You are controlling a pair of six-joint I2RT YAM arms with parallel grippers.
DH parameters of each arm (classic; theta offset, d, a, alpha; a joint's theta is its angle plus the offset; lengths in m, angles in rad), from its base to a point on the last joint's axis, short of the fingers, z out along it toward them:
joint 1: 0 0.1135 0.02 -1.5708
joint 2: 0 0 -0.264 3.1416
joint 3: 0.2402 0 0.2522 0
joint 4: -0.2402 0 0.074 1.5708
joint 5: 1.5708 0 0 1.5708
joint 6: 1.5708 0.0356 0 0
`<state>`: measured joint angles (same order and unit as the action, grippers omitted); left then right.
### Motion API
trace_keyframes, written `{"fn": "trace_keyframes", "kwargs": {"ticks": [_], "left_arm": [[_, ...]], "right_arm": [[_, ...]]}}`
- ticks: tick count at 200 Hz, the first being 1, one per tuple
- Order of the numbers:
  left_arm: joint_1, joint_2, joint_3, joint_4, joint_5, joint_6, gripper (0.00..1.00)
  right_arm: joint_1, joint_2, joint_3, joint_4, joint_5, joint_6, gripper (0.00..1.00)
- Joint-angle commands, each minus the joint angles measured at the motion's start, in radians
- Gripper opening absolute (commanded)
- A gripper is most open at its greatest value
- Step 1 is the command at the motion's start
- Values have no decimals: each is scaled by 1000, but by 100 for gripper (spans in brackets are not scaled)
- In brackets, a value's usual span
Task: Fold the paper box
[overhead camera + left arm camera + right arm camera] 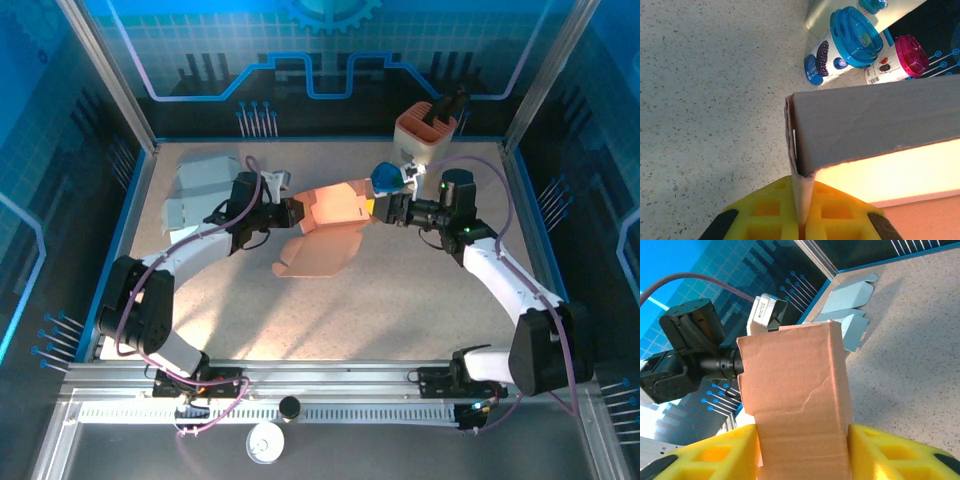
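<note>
The brown paper box (325, 232) is held partly folded above the middle of the table, between both arms. My left gripper (294, 212) is at its left end. In the left wrist view the yellow fingers (765, 212) are shut on a thin cardboard wall (801, 195) of the box (880, 125). My right gripper (379, 209) is at the box's right end. There its yellow fingers (890, 455) press both sides of the box (795, 390), which stands up between them and hides the left gripper behind it.
Flat grey box blanks (205, 185) lie at the back left of the table (420, 300). A blue-lidded cup (845, 45) and a pink-lidded cup (897, 60) lie beyond the box. A tan container (427, 130) stands at the back right.
</note>
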<state>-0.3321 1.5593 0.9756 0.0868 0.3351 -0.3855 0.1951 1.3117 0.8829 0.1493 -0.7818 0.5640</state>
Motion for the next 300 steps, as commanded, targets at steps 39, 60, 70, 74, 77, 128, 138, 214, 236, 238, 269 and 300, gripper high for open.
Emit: {"fn": "trace_keyframes", "kwargs": {"ticks": [39, 60, 70, 74, 77, 128, 138, 214, 236, 238, 269, 300], "left_arm": [[-19, 31, 34, -14, -48, 20, 0], [-25, 36, 38, -14, -62, 14, 0], [-24, 39, 41, -16, -67, 10, 0], [-25, 39, 40, -16, -67, 10, 0], [-25, 41, 41, -16, -67, 10, 0], [-25, 39, 41, -29, -72, 8, 0], [-25, 39, 41, -26, -69, 7, 0], [-23, 40, 38, -27, -45, 3, 0], [-24, 43, 39, -26, -51, 2, 0], [-24, 44, 38, -26, -51, 2, 0], [-24, 49, 41, -16, -41, -4, 0], [-27, 51, 44, -17, -46, -9, 0]], "right_arm": [[29, 10, 30, 1, -11, -9, 43], [56, 3, 38, -39, 18, -31, 43], [60, -2, 40, -65, 44, -42, 43], [60, -3, 40, -75, 53, -48, 43], [60, -5, 38, -79, 57, -52, 43], [-3, -47, 3, -47, 16, -20, 46], [-19, -46, -27, -23, -8, 0, 48], [-77, 12, -48, 73, -112, 53, 55], [-75, 2, -64, 65, -107, 52, 47], [-75, 2, -66, 64, -106, 50, 47], [-56, 22, -79, 67, -98, 42, 44], [13, 27, -44, 17, -33, 14, 37]]}}
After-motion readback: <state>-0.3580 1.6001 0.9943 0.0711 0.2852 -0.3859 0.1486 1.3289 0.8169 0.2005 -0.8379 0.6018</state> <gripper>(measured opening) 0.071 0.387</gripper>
